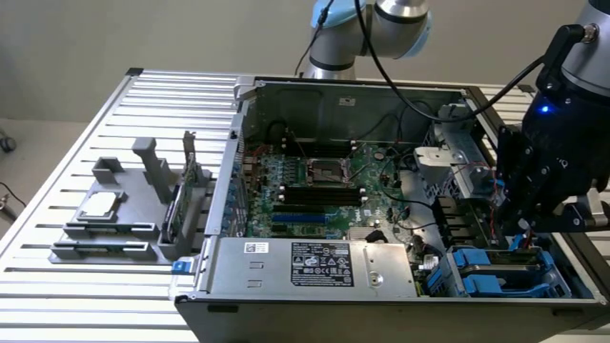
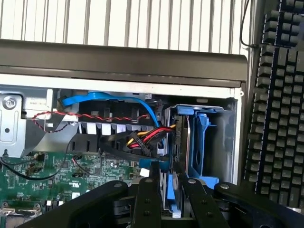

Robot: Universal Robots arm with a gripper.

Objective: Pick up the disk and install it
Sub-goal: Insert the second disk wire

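Observation:
The disk [image 2: 183,142] stands on edge, a grey metal slab with a bright blue carrier frame. It reaches down into the drive bay [image 1: 496,280] at the case's front corner on the exterior view's right. My gripper [image 2: 172,205] is part open above the disk, not yet shut on it. In the exterior view my gripper [image 1: 521,234] hangs low over that bay. A bare blue bracket [image 2: 203,142] sits in the slot right beside the disk.
The open computer case [image 1: 238,136] lies on a slatted table with its motherboard [image 1: 315,182] and power supply [image 1: 315,266] exposed. Red, yellow and blue cables [image 2: 142,137] crowd next to the bay. A keyboard [image 2: 278,95] lies outside the case. A grey fixture [image 1: 110,218] holds a chip.

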